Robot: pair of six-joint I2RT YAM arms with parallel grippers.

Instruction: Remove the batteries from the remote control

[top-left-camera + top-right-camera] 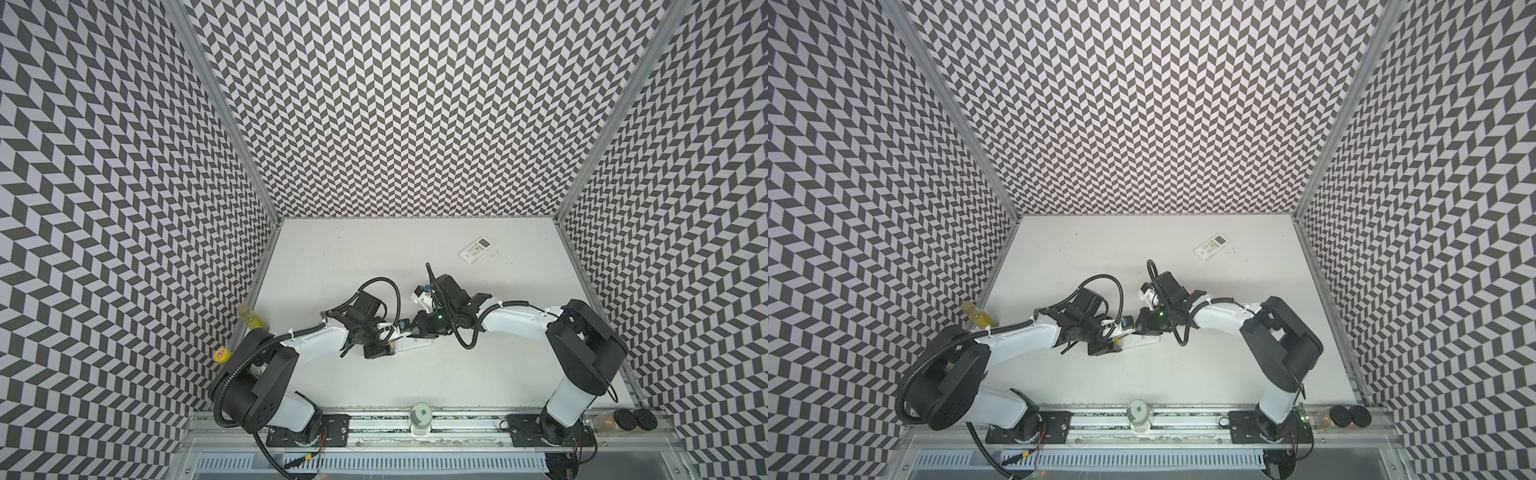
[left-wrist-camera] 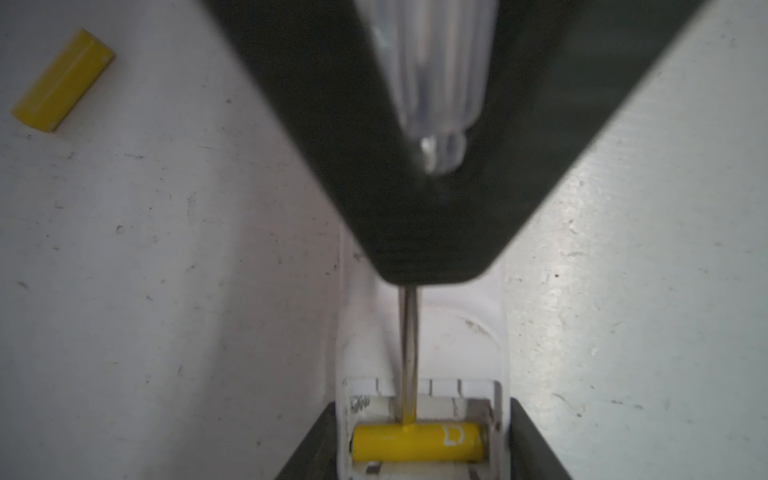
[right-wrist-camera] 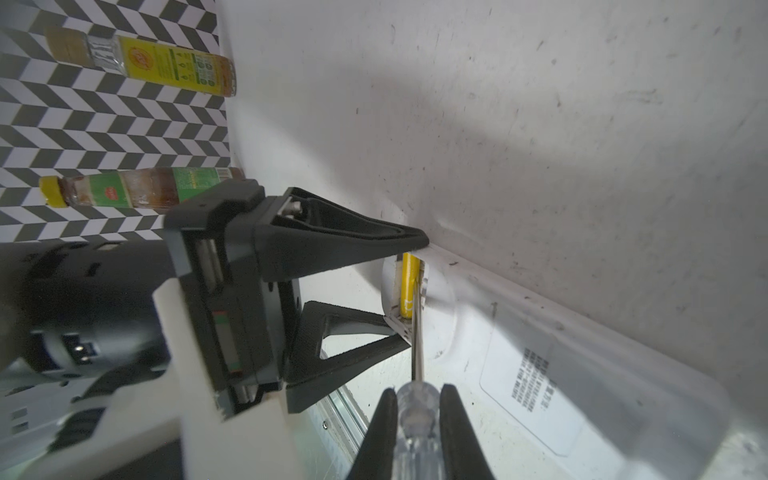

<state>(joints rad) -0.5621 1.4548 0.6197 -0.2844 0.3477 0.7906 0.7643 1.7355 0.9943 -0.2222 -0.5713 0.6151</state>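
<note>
One gripped remote, one spare remote, one yellow battery seated, one screwdriver

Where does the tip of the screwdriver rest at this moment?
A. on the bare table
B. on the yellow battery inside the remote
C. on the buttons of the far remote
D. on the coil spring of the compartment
B: the screwdriver shaft ends against the yellow battery lying in the open compartment of the remote.
</note>
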